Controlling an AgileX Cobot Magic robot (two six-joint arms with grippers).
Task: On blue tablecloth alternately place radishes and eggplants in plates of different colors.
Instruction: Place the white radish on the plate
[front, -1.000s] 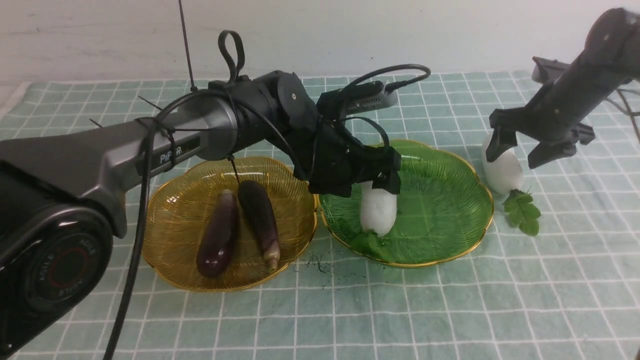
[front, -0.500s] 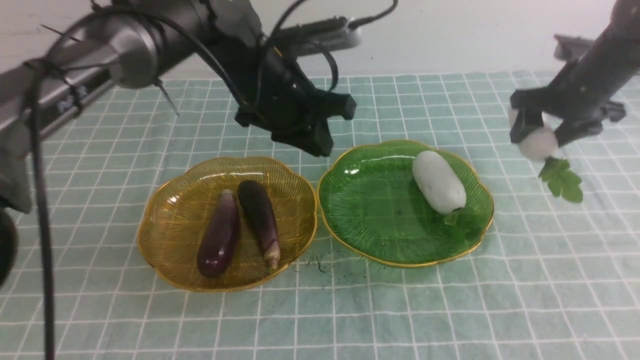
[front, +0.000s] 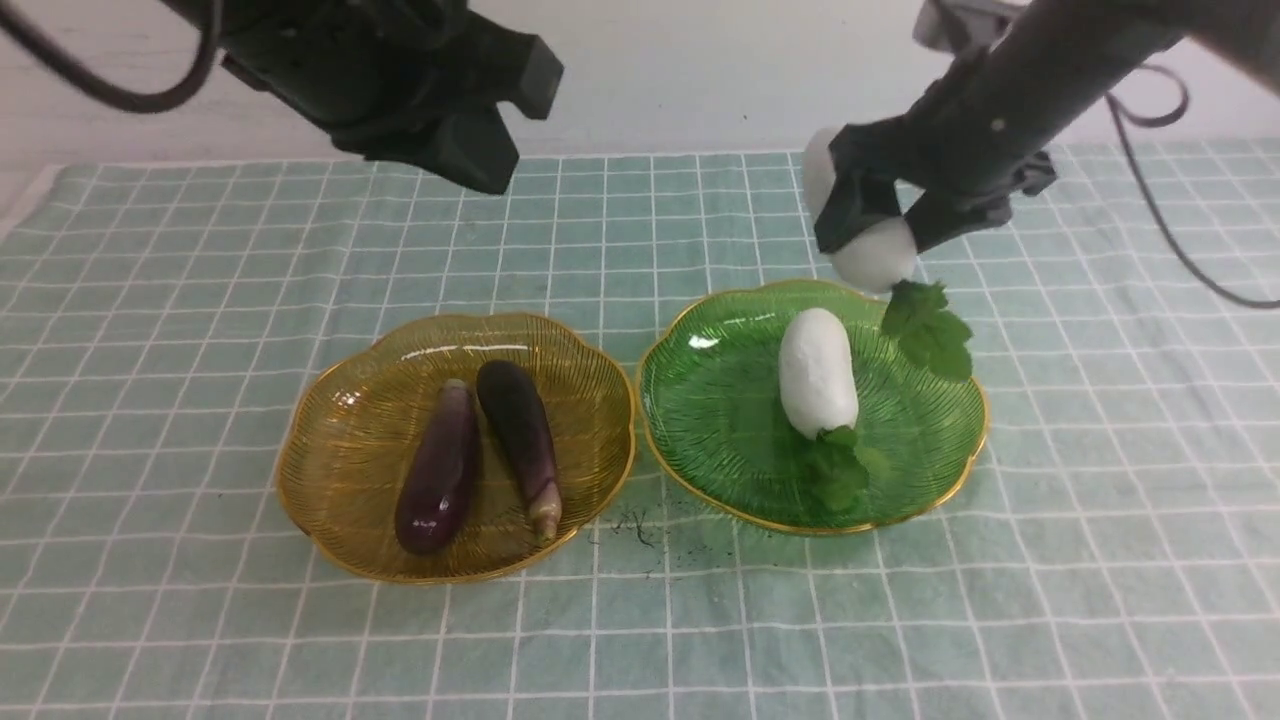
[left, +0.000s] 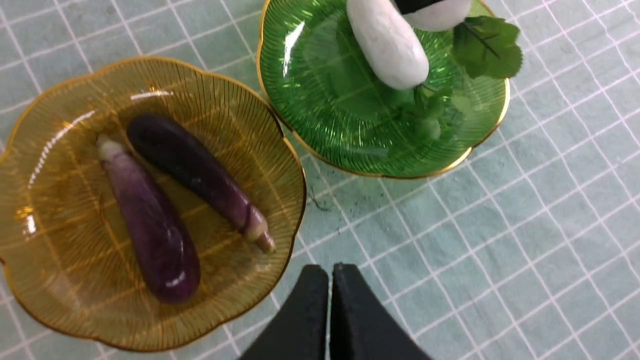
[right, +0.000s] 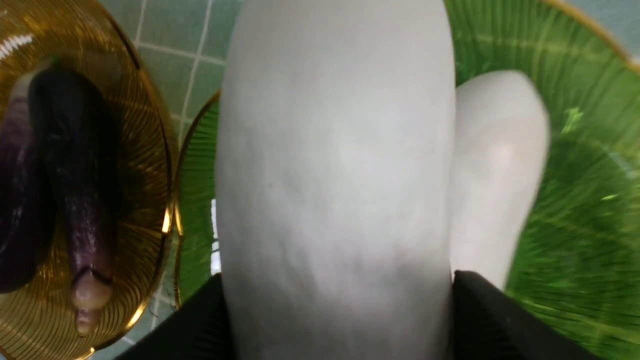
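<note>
White radish (front: 876, 255) is hanging in the right gripper (front: 868, 225), tilting down over the green plate's (front: 720, 420) far edge; the left gripper (left: 322, 272) is staying clenched, raised.

Green plate (front: 720, 440) and amber plate (front: 330, 480) met at rims; no lane between. Near-side tablecloth (front: 760, 630) lay open across both plates' fronts. White radish (front: 818, 375) blocked middle of green plate; bare strip on its left. Second radish (front: 875, 255), in right fingers (front: 855, 215), hung over far rim, closing that approach. Two eggplants (front: 440, 470) crowded amber plate's middle, bare floor left of them.
</note>
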